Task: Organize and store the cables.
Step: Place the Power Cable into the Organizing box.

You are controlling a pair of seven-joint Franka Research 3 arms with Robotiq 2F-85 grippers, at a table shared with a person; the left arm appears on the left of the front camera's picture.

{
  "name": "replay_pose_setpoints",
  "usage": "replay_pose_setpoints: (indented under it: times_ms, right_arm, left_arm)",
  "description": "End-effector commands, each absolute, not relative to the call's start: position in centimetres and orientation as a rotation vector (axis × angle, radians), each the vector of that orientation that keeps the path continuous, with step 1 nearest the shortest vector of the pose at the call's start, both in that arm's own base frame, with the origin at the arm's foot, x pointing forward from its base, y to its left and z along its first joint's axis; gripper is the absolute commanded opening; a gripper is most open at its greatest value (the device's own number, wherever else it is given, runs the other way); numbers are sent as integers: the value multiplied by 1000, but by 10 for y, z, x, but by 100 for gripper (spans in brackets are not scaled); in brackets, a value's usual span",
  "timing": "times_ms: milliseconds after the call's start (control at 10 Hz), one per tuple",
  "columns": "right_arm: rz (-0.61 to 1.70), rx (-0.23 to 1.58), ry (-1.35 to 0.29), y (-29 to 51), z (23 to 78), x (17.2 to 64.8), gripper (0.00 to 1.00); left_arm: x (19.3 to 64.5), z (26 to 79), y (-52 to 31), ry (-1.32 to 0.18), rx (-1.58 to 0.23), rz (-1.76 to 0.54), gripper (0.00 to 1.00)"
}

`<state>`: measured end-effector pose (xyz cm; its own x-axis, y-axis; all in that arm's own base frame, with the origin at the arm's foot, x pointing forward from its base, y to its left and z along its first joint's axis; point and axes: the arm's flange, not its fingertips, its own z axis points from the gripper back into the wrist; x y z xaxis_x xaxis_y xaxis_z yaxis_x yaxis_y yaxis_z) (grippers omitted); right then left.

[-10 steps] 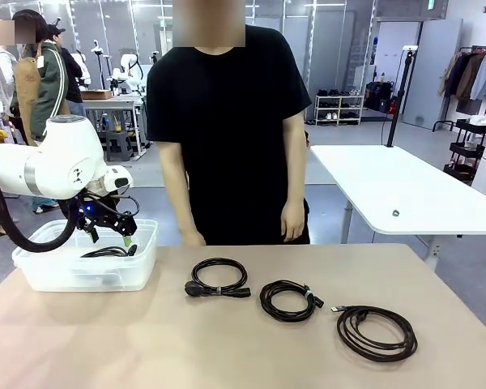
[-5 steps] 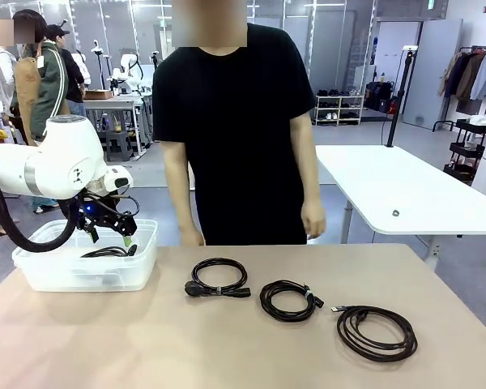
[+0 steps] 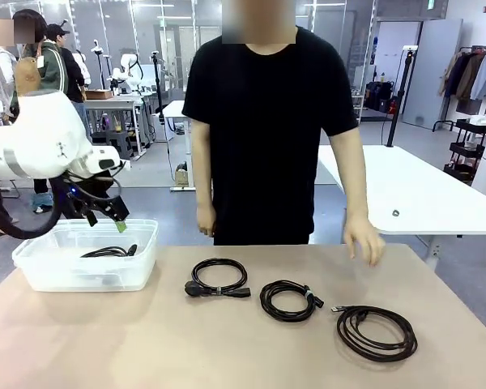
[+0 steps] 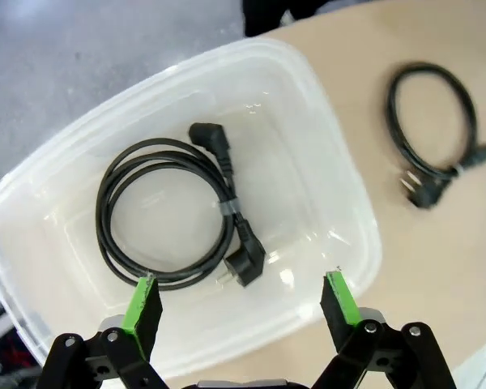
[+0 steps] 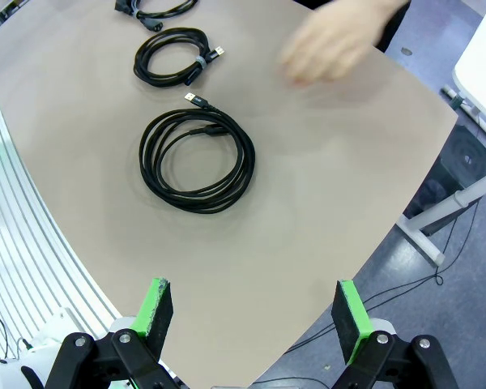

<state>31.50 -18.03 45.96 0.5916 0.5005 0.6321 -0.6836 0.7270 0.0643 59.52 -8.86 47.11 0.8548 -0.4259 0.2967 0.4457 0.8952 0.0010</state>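
Item: cable-storage bench, one coil stored, three to go. Left gripper (image 3: 107, 220) (image 4: 240, 285): jaws spread wide, nothing between them, hanging over the clear tub (image 3: 81, 275) (image 4: 352, 186). Stored cable (image 3: 107, 252) (image 4: 228, 207): directly below the left fingertips, flat on the tub floor, bound by a small tie, its angled plug turned to the far wall; it lies loose, and the empty jaws suggest it has been let go. Plug-ended coil (image 3: 219, 290): on the table (image 3: 146, 340), beyond the tub's far side from this gripper, tied so that it keeps its round. Small tied coil (image 3: 304, 293): next outward in the same row. Right gripper (image 5: 251, 290): jaws spread, empty, raised above the table edge. Large loose coil (image 3: 346, 331) (image 5: 241, 166): ahead of and below the right fingertips, the nearest of the three to it, untied. Person's hand (image 3: 364, 241) (image 5: 332, 44): beyond that coil, blurred over the far edge, touching no cable.
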Motion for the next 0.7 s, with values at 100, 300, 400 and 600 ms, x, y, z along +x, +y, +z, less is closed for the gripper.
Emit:
replay_pose_setpoints:
  times_ms: [100, 300, 400, 600]
  right_arm:
    - [695, 324, -630, -180, 461, 316, 100]
    - [695, 324, -630, -180, 461, 316, 100]
    - [695, 324, -630, -180, 461, 316, 100]
    - [695, 324, -630, -180, 461, 316, 100]
  left_arm:
    - [531, 496, -60, -390, -201, -670, 100]
    - [492, 504, -40, -432, -241, -758, 100]
    - [479, 504, -37, -455, -242, -809, 100]
    - [454, 509, -30, -485, -219, -1019, 100]
